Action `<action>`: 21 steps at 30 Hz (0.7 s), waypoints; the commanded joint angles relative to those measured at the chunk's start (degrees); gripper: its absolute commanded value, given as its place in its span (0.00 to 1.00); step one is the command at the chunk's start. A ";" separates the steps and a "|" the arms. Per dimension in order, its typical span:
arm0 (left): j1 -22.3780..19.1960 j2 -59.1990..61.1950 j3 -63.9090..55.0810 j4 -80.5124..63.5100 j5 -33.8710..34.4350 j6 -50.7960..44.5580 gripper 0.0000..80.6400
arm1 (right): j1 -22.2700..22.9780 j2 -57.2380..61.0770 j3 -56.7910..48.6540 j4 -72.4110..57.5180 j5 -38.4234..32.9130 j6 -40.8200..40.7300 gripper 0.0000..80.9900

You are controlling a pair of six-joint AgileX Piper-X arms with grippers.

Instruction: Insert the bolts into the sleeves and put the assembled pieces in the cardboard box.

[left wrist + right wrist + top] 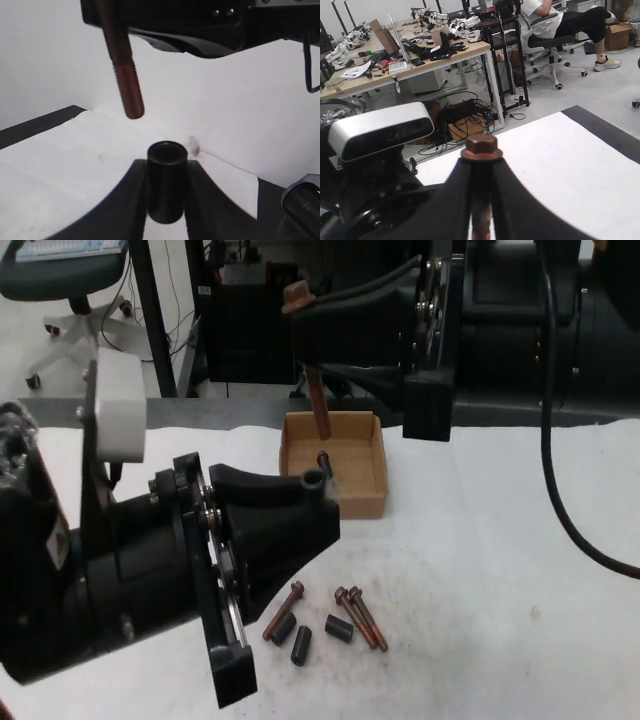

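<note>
My right gripper [303, 318] is shut on a copper-coloured bolt [319, 400], gripping just under its hex head [481, 147], shank hanging down. The bolt's threaded tip [129, 95] hangs a short way above a black sleeve [167, 182] and a little off its open mouth, not touching. My left gripper [314, 484] holds that sleeve upright, shut on it. Behind both stands the cardboard box [355, 505] with one dark assembled piece [325, 462] inside. Loose on the white cloth lie three bolts [362, 618] and three sleeves [301, 645].
The loose parts lie in a cluster near the front of the bench, right of the left arm's body [120, 560]. White cloth [500, 590] to the right is bare. Desks, chairs and a seated person are in the room beyond.
</note>
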 commanded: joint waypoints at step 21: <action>0.89 0.12 -0.52 -8.29 -2.23 -4.77 0.00 | 2.95 -0.19 -0.16 -2.48 6.57 -3.92 0.01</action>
